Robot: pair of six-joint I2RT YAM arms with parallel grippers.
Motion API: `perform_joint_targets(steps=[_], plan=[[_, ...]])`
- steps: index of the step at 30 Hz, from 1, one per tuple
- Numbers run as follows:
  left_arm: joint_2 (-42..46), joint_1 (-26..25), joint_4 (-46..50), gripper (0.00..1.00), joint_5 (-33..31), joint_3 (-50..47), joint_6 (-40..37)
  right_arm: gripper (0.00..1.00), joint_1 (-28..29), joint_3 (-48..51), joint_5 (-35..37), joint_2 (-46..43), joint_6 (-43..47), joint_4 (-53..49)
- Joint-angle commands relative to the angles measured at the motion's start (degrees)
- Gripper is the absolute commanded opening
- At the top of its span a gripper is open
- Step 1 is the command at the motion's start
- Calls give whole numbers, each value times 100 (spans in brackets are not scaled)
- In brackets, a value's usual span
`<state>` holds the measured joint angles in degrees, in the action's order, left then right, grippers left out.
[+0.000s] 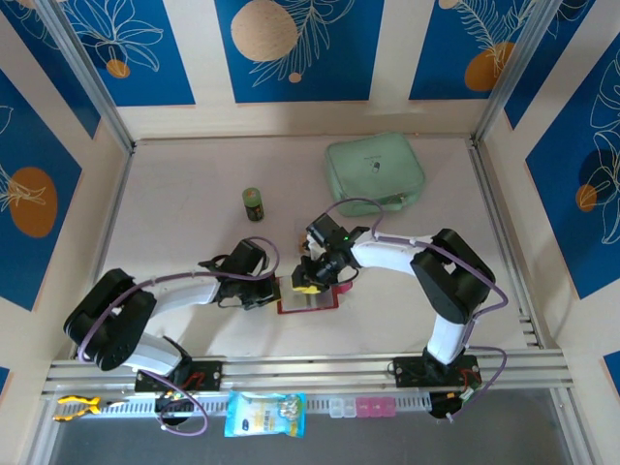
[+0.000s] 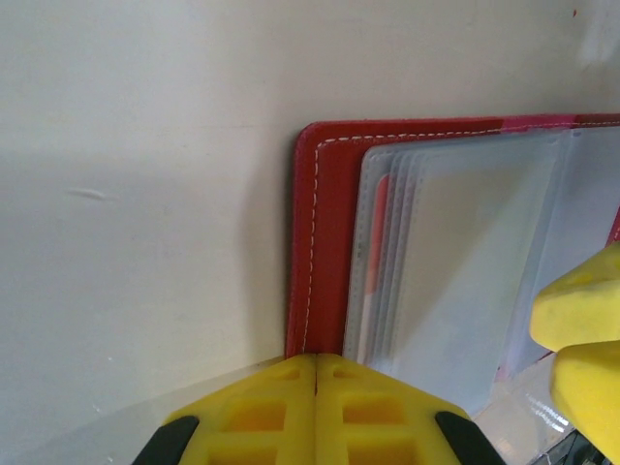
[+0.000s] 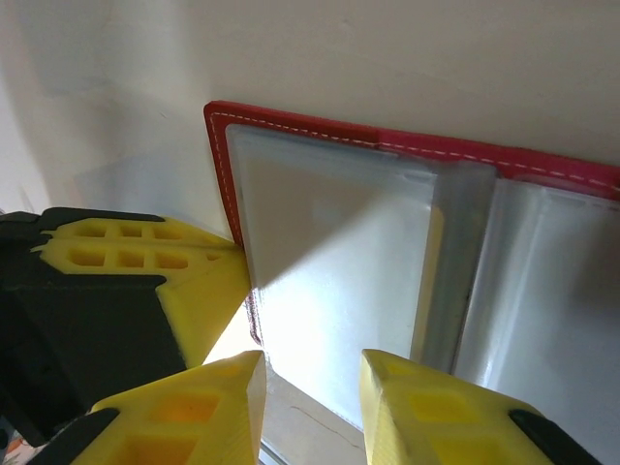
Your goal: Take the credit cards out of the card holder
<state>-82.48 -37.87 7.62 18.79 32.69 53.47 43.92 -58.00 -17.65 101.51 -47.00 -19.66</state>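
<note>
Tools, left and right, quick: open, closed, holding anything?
Left tool: closed, at the card holder's edge; any grip cannot be told.
Right tool: open above the clear sleeves, holding nothing.

The top camera looks down across the table [image 1: 194,194] from above its near edge; both wrist cameras closely share the card holder [image 2: 320,242].

left gripper [image 2: 317,362] clamped tight, right gripper [image 3: 312,380] jaws parted a bit, both arms bent inward, tips nearly meeting
</note>
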Motion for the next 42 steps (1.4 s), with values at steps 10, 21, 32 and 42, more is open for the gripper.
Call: perform_joint_targets(steps=[10, 21, 32, 42], plan=[[-192, 49, 249, 0, -122, 81, -117, 31, 30, -193, 129, 172, 143, -377], [-264, 53, 292, 0, -122, 115, -135, 30, 4, -197, 287, 133, 238, -563], [-317, 60, 310, 0, -117, 168, -146, 25, 6, -90, 139, -111, 227, -310], [-357, 50, 339, 0, -94, 229, -162, 26, 11, -89, -10, 206, 165, -135]])
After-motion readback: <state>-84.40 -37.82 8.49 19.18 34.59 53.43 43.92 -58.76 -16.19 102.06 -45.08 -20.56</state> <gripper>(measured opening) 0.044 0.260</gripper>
